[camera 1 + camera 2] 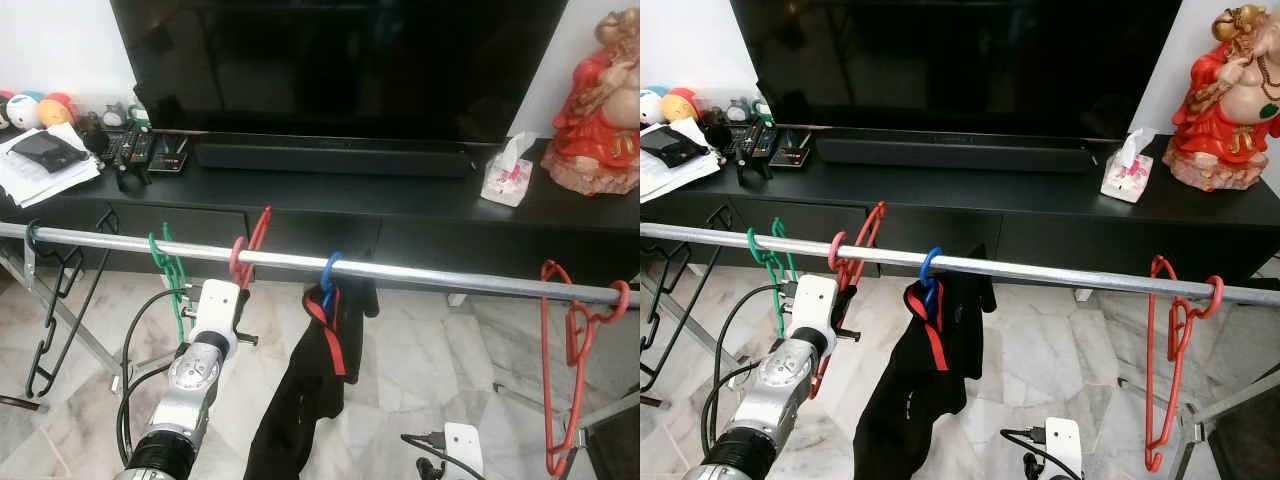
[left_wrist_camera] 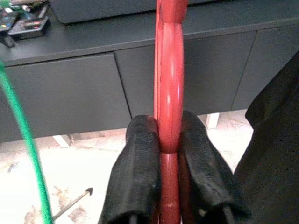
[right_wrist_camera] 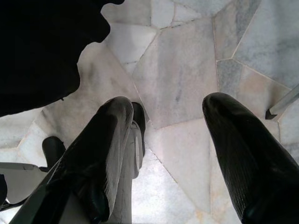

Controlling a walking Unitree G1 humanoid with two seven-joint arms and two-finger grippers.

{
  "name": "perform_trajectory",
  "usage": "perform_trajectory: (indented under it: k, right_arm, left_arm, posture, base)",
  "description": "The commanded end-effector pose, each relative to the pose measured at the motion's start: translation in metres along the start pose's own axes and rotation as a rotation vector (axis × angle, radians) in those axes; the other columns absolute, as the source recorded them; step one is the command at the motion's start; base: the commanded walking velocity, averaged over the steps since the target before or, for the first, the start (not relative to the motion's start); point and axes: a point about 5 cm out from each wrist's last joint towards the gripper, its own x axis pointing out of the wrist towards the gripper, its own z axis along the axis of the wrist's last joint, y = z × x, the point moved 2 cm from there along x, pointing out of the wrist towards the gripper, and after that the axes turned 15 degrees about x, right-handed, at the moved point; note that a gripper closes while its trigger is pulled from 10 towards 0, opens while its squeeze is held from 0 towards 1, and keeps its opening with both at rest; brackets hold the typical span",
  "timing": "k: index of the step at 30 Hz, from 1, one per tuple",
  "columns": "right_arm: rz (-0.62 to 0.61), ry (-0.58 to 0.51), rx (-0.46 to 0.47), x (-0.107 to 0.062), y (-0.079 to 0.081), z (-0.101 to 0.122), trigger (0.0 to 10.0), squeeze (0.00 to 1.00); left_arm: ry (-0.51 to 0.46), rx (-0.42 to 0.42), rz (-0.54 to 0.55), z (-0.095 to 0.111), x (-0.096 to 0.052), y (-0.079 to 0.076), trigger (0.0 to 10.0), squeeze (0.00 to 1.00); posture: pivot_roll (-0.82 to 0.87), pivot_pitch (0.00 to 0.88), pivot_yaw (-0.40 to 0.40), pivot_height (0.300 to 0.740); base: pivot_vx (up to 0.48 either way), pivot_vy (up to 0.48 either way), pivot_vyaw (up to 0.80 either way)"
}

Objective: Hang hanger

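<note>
Left gripper (image 2: pixel 169 149) raised to the rail (image 1: pixel 420 272), fingers (image 2: pixel 140 163) clamped on the red hanger (image 2: pixel 169 84). Its hook sits over the rail, between a green hanger (image 1: pixel 170 265) and a blue one (image 1: pixel 328 275) carrying a black garment (image 1: pixel 310 380). Right gripper (image 3: pixel 173 154) hangs low over the marble floor (image 3: pixel 187 70), fingers spread, holding nothing.

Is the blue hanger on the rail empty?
No: the blue hanger hooked on the rail carries a black garment with red trim that hangs down toward the floor.
</note>
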Motion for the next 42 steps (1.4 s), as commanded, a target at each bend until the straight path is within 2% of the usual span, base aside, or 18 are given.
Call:
perform_trajectory:
  k: [1,16,21,26,32,35,36,38,39,42]
  right_arm:
    - [-0.004,0.006,0.001,0.0,-0.001,-0.001,10.0,0.0]
    - [-0.003,0.009,0.003,0.0,-0.001,-0.002,10.0,0.0]
    - [-0.004,0.011,0.003,0.0,-0.001,-0.003,10.0,0.0]
    - [-0.002,0.012,0.002,0.0,-0.001,-0.003,10.0,0.0]
    - [-0.004,0.012,0.001,-0.001,-0.002,-0.004,10.0,0.0]
    - [-0.003,0.014,-0.005,-0.001,-0.002,-0.004,10.0,0.0]
    - [-0.003,0.015,-0.005,-0.001,-0.002,-0.004,10.0,0.0]
    - [-0.003,0.015,-0.005,-0.001,-0.003,-0.005,10.0,0.0]
    - [-0.004,0.016,-0.008,-0.001,-0.003,-0.005,10.0,0.0]
    - [-0.005,0.016,-0.012,-0.001,-0.004,-0.005,10.0,0.0]
  left_arm:
    - [-0.002,-0.014,-0.008,0.0,-0.001,-0.001,10.0,1.0]
    - [-0.103,-0.02,-0.002,0.015,-0.011,0.003,10.0,1.0]
    - [-0.16,-0.035,-0.044,0.025,-0.02,-0.001,10.0,1.0]
    - [-0.169,-0.031,-0.04,0.025,-0.026,0.001,10.0,1.0]
    - [-0.213,-0.004,0.004,0.03,-0.047,0.014,10.0,1.0]
    - [-0.236,0.021,0.061,0.033,-0.06,0.023,10.0,1.0]
    - [-0.239,0.018,0.068,0.033,-0.062,0.023,10.0,0.0]
    - [-0.243,0.024,0.079,0.034,-0.066,0.025,10.0,0.0]
    - [-0.252,0.054,0.106,0.035,-0.078,0.028,10.0,0.0]
    - [-0.247,0.078,0.156,0.034,-0.093,0.033,10.0,0.0]
  posture:
    - [-0.15,0.065,-0.033,0.74]
    - [-0.14,0.046,-0.03,0.74]
    - [-0.14,0.037,-0.029,0.74]
    - [-0.14,0.035,-0.029,0.74]
    - [-0.13,0.024,-0.028,0.74]
    - [-0.13,0.015,-0.029,0.74]
    - [-0.13,0.008,-0.029,0.74]
    - [-0.13,0.008,-0.029,0.74]
    - [-0.12,0.0,-0.03,0.74]
    - [-0.12,0.0,-0.03,0.74]
  base:
    - [0.0,0.0,0.0]
    - [0.0,0.0,0.0]
    - [0.0,0.0,0.0]
    - [0.0,0.0,0.0]
    - [0.0,0.0,0.0]
    - [0.0,0.0,0.0]
    - [0.0,0.0,0.0]
    - [0.0,0.0,0.0]
    - [0.0,0.0,0.0]
    - [0.0,0.0,0.0]
